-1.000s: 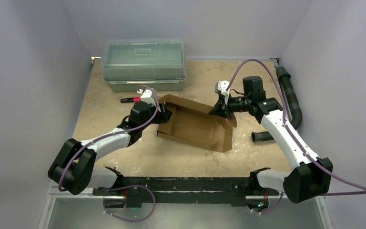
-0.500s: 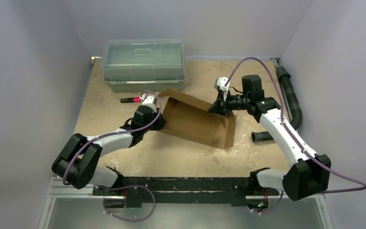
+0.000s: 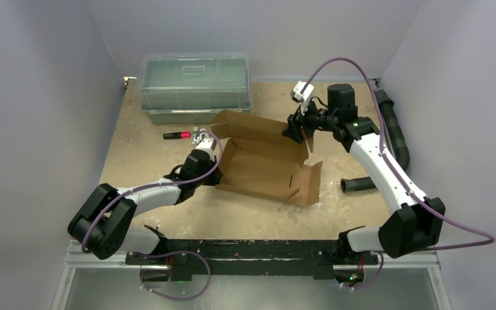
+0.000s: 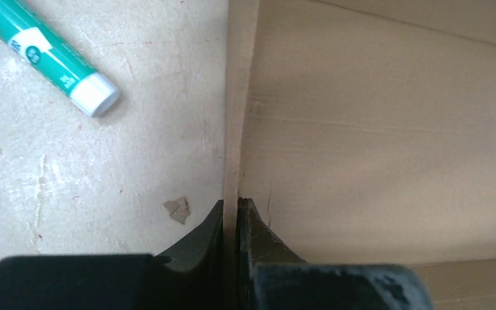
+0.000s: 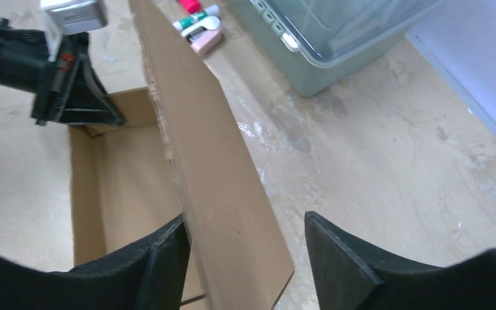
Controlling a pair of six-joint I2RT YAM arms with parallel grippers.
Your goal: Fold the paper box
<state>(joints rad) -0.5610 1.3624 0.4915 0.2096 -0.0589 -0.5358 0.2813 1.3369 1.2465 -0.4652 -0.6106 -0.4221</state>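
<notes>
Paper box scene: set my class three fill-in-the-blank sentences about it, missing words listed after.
The left gripper is ____ on a side wall of the paper box. The right gripper stands ____ around the box's raised flap. The green glue stick has a ____ cap. Missing words: shut, open, white.

Brown corrugated paper box, shallow, partly folded, walls up, lid flap raised

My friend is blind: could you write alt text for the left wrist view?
The left gripper pinches a thin side wall of the brown paper box, whose bare inside fills the right half. On the table at left lie a teal white-capped tube and a small cardboard scrap.
</notes>
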